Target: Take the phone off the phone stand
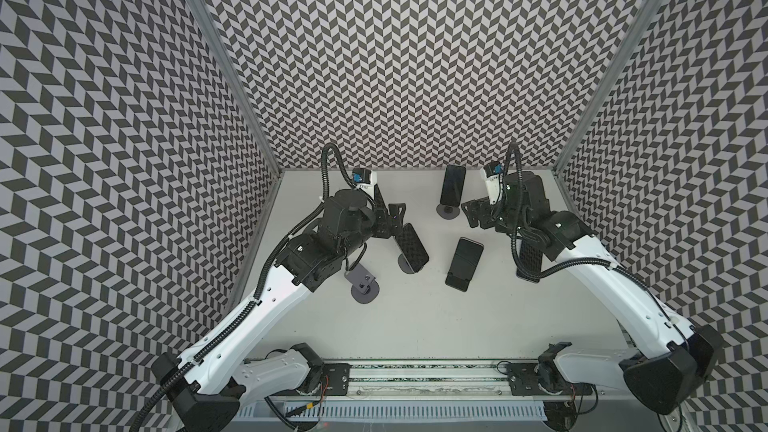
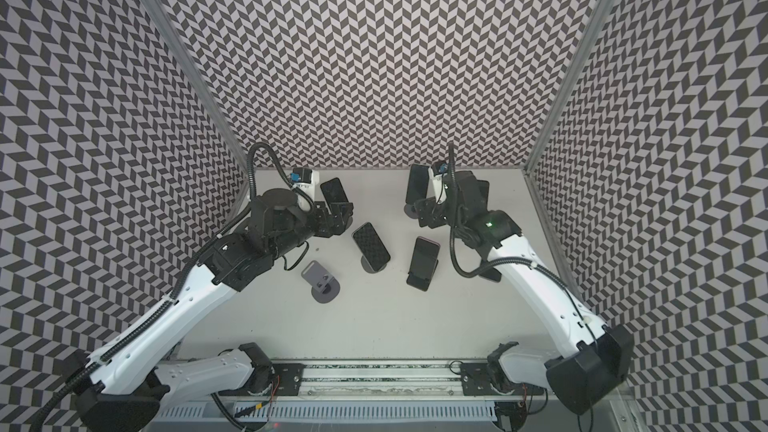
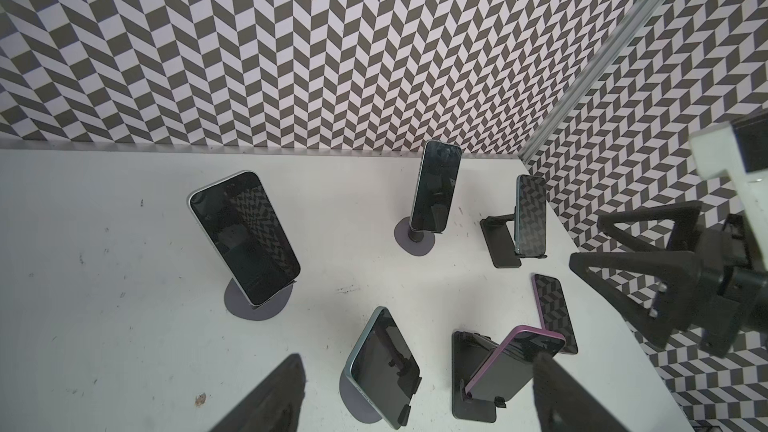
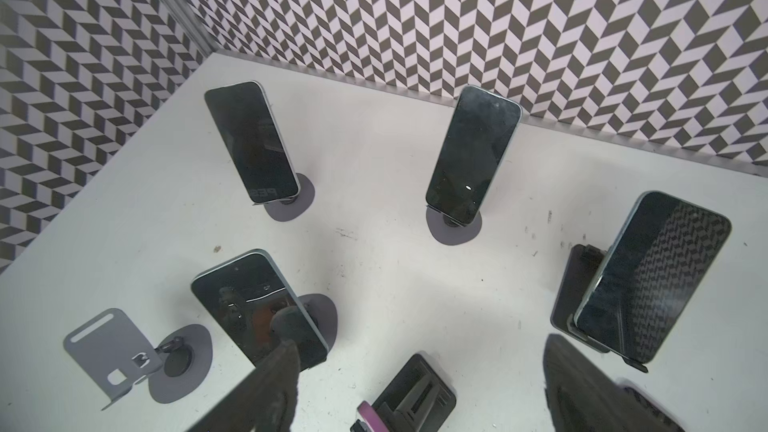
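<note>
Currently phone (image 2: 333,192) leans top-rearward, long axis near-upright; wrist and top views show its stand (image 3: 253,305); left fingers (image 3: 270,401), right fingers (image 4: 270,388) spread, empty.

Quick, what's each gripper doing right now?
Left gripper: open, holding nothing.
Right gripper: open, holding nothing.

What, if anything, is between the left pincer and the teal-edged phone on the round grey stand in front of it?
Nothing visible. In the left wrist view the left pincer stands open, the teal-edged phone on its round grey stand straight ahead, bare air between. The pink-edged phone stands close beside it.
</note>
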{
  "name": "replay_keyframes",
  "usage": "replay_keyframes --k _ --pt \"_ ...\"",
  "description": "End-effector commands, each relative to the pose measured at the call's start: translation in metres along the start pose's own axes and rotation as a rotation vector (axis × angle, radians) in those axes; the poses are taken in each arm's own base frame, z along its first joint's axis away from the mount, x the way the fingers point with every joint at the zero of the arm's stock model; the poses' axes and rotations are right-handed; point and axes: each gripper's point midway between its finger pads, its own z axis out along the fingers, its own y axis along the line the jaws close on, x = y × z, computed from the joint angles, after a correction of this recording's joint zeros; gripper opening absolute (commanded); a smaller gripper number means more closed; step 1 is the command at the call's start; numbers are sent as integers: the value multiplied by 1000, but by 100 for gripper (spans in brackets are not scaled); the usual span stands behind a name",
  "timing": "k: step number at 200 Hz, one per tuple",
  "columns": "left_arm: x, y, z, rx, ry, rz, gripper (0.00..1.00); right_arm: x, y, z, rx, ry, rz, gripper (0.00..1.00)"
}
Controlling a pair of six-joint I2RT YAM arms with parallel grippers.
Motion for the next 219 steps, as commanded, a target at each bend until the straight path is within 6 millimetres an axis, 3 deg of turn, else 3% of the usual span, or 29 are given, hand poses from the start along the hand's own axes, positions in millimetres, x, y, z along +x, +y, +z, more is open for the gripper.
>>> replay_keyframes --k 1,54,80,114,143,178,219 --pt "-10 5 -6 -34 -22 -30 85 -30 17 -8 -48 -92 -25 88" --pt "-9 13 -4 -85 -18 -56 80 -31 21 -20 -44 -63 68 87" --pt "-2 27 5 -184 30 -93 82 -32 37 -35 -142 -50 50 84" --pt "3 28 7 -286 30 -188 85 -20 51 -45 -229 2 -3 83" --pt "28 26 13 -339 44 -308 85 3 50 -48 -245 24 18 82" --pt "62 22 21 -367 119 -444 85 13 55 -60 -291 9 91 82" --pt "62 20 34 -398 124 -436 87 11 51 -65 -280 -29 90 82"
